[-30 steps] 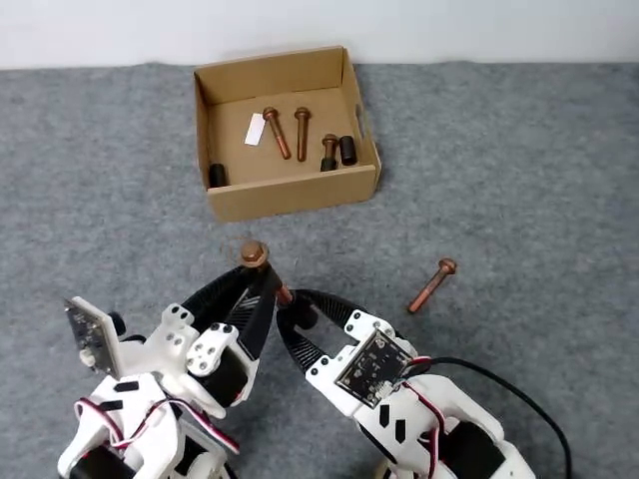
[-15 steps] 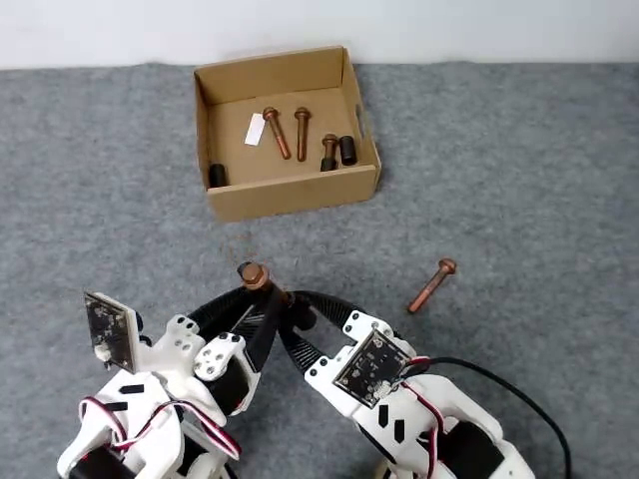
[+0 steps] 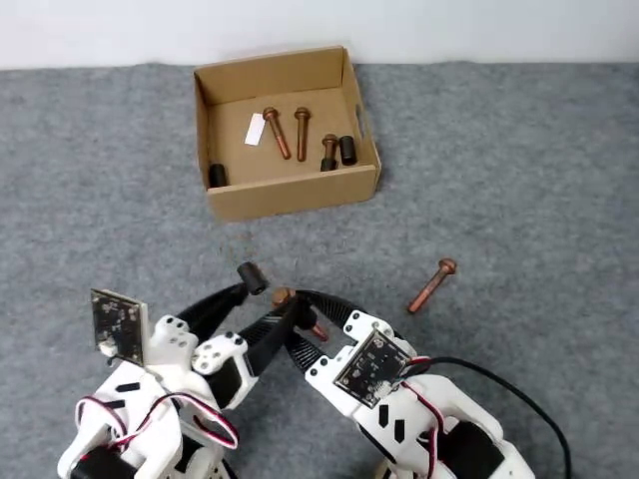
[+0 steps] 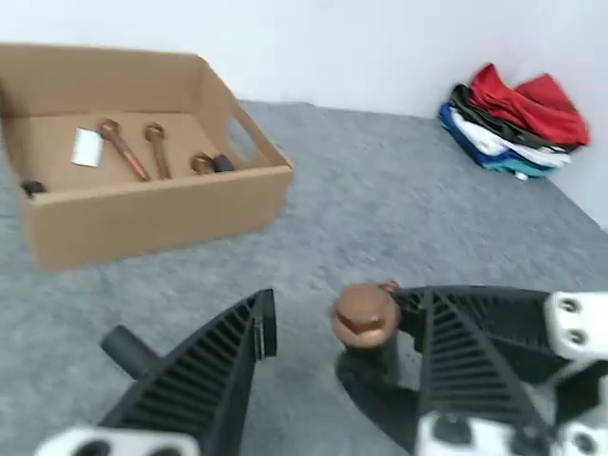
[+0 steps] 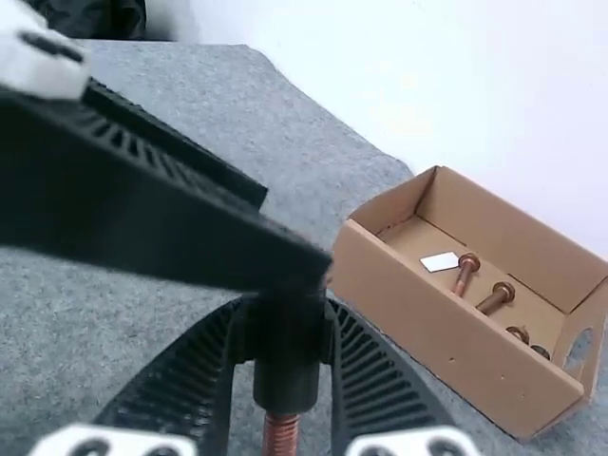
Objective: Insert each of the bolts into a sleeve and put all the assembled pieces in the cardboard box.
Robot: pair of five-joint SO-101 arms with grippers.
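Clamping a black sleeve (image 5: pixel 283 370) with a copper bolt (image 4: pixel 364 313) through it, right tool (image 5: pixel 285 328) sits raised over the grey tabletop (image 3: pixel 519 180). Left tool (image 3: pixel 268 297) has fingers apart, one on each side of that bolt's head. Loose sleeve (image 3: pixel 250 276) is just beside left tool's outer finger. Spare bolt (image 3: pixel 431 285) lies on the tabletop, apart, on the right arm's side. Cardboard box (image 3: pixel 290 195) at the back holds two bare bolts (image 3: pixel 277 133), one sleeved bolt (image 3: pixel 328 152), two empty sleeves (image 3: pixel 347 150) and a white slip (image 3: pixel 255 129), print too small to read
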